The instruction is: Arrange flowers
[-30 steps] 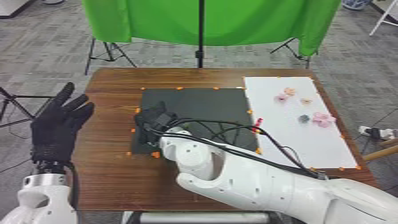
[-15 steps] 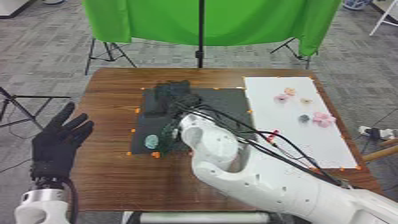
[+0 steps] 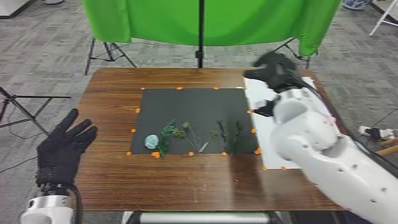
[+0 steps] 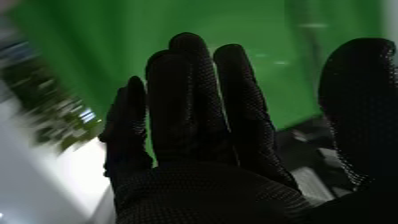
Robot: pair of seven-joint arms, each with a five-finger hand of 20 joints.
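Lab-like room, green cloth backdrop [image 3: 213, 25] on stands, grey carpet floor [image 3: 53, 60], tape-marked wooden table [image 3: 107, 120]

"What's that over the far right corner of the table [image 3: 178, 185]?"
"The right hand [image 3: 277, 72], blurred in the head view."
"And the white sheet [image 3: 258, 95]?"
"Partly hidden by the right arm [image 3: 306, 127], itself cut off by the view's edge."
"Those green stems [image 3: 188, 131] toward the near edge?"
"Too small to tell what kind."
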